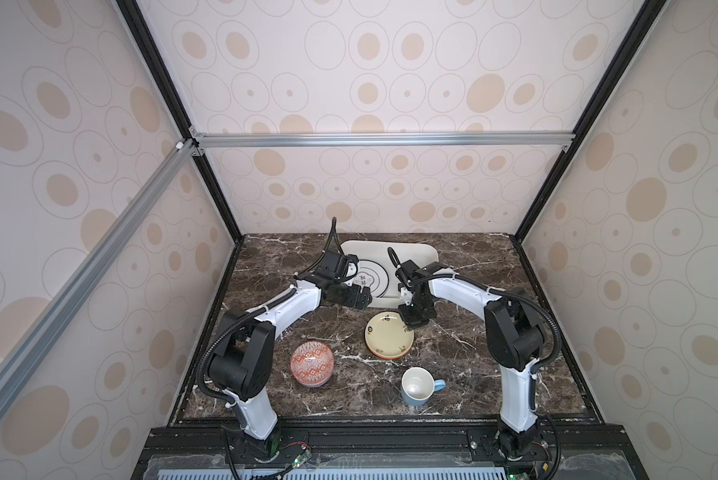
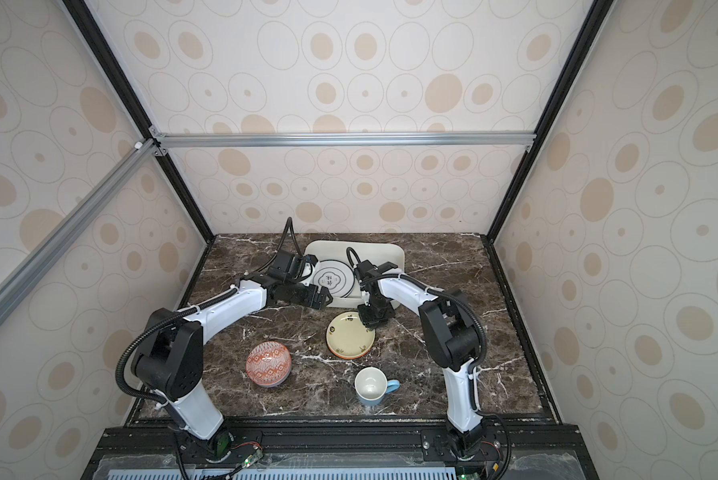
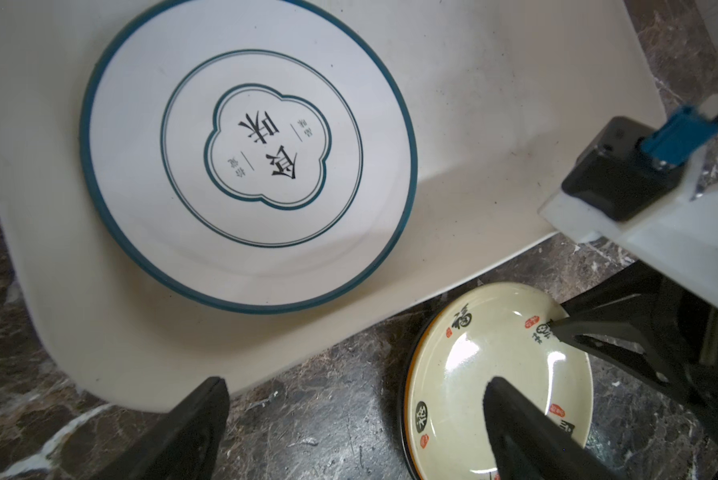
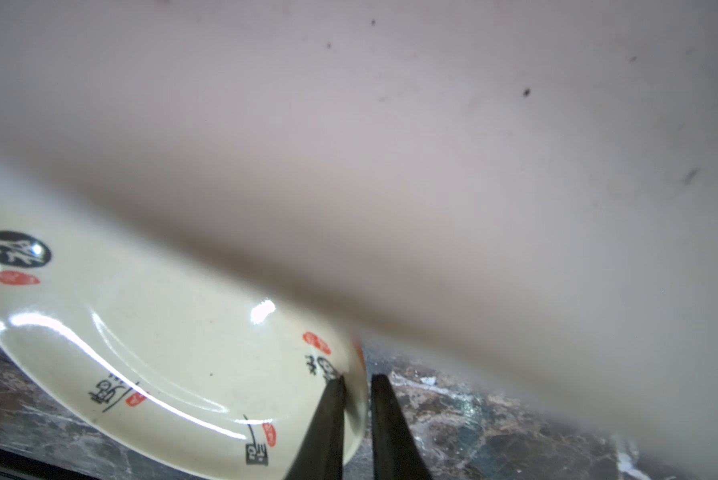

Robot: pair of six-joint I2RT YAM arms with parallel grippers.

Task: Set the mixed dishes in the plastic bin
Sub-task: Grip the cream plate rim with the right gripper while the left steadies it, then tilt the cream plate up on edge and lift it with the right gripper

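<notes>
In both top views, the white plate (image 1: 376,277) lies inside the plastic bin (image 1: 415,251), centre back of the table (image 1: 473,353). Just below it in the frame, the cream-yellow plate (image 1: 386,338) is outside the bin, with the right gripper (image 1: 407,326) at its upper-right rim. You'll find the bowl (image 1: 311,362) lower left and the mug (image 1: 417,386) lower centre, both on the table. The left gripper (image 1: 362,297) hovers by the bin's near left corner.

Left wrist view: your left gripper's fingers (image 3: 199,428) are spread wide and hold nothing.

Right wrist view: the right gripper's fingers (image 4: 328,415) pinch the cream-yellow plate's rim, beside the bin wall.
</notes>
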